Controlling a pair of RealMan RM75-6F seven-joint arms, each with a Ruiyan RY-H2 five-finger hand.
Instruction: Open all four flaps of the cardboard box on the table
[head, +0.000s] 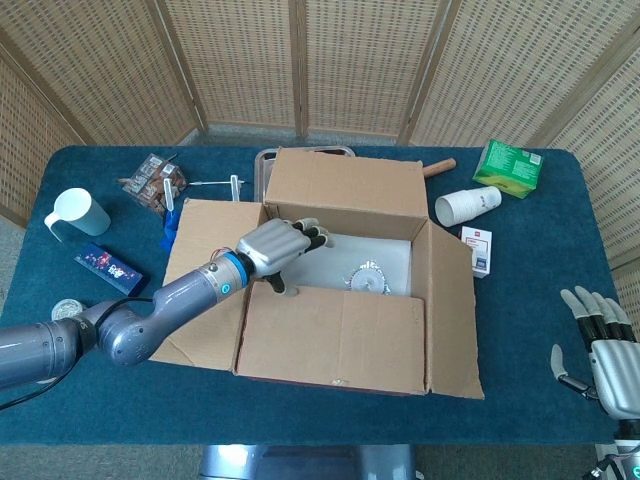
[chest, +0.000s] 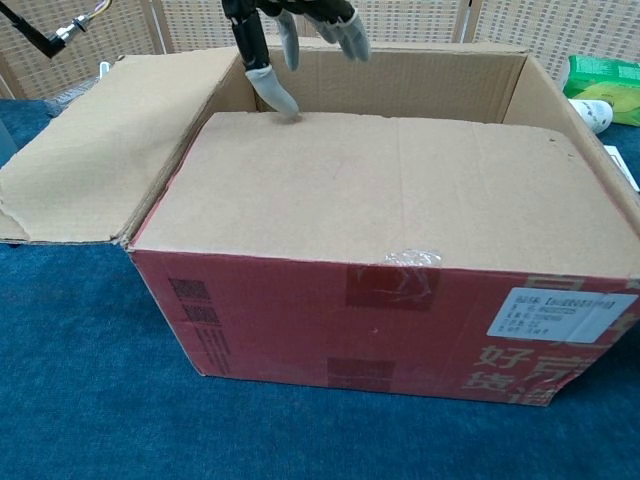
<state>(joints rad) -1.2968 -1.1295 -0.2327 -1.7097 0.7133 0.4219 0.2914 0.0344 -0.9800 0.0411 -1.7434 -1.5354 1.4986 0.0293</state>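
Nearest the robot, the right hand (head: 603, 358) hangs at about 4 o'clock off the blue cloth-covered surface (head: 530, 330), fingers spread and holding nothing. The brown cardboard box with red printed sides (chest: 400, 310) sits at the middle of the surface; its near flap (head: 335, 335) lies folded flat over the front half of the opening, while the left flap (head: 205, 240) is laid outward, the right flap (head: 450, 300) leans out and the far flap (head: 345, 185) is folded outward. So, as I judge it, 3 flaps are open and 1 is left. The left hand (head: 280, 248) reaches over the box from 9 o'clock, fingers loosely apart and gripping nothing, with 1 fingertip (chest: 280, 100) touching the far edge of the near flap. The risk I see: pressing down there would push the flap into the box instead of lifting it, or the fingertip could slip off the thin edge; a hard pull might also drag the light box toward the robot. Inside, on the pale floor, lies a small silvery crinkled object (head: 368, 277); I cannot tell what it is. Beyond, at 1 o'clock, a white paper cup (head: 468, 206) lies on its side near a green packet (head: 508, 166).
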